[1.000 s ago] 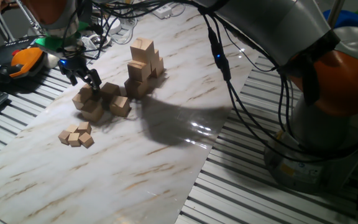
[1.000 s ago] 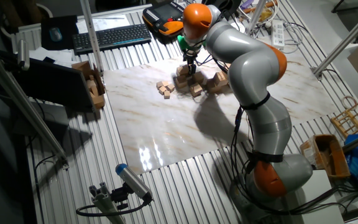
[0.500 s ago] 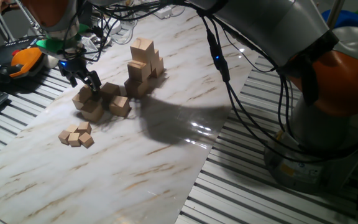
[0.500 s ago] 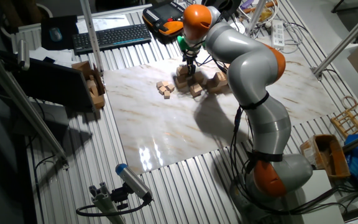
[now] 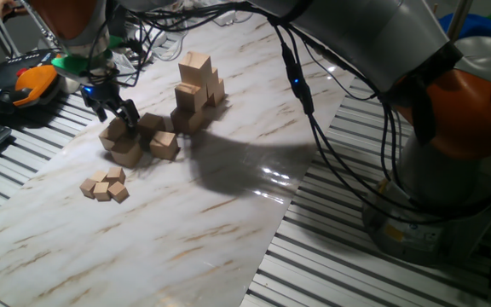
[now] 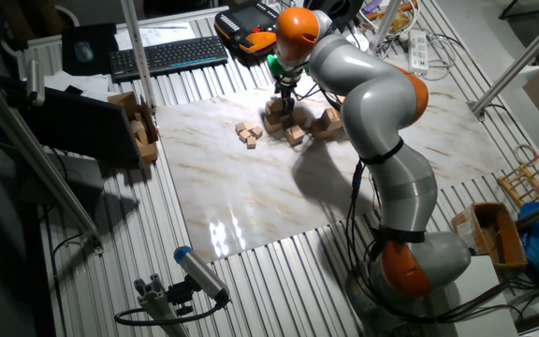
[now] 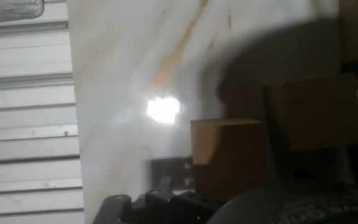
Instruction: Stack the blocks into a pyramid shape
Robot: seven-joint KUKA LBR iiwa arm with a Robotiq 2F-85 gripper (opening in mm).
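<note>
From where I sit, the end effector is down among the loose blocks at the far left of the marble worktop. Its 2 dark fingers stand on either side of the top of 1 block in that cluster, but I cannot tell from either fixed view whether they are pressed on it or just around it. In the hand view a block fills the lower middle, right in line with the fingers, with a second block just beside it to the right, in shadow.

The loose cluster holds about 4 blocks, touching or nearly touching; 1 of them lies at its right edge, closest to the stack. The stack stands near the cluster, further along the worktop, with 1 block on top and several below it in uneven tiers. I cannot count them exactly.

In front of the cluster, nearer the camera, lies a small heap of much smaller cubes, well apart from the stack. In the other fixed view the same heap sits left of the end effector.

Off the worktop's far side I see an orange and black handset and a keyboard on the slatted table.
</note>
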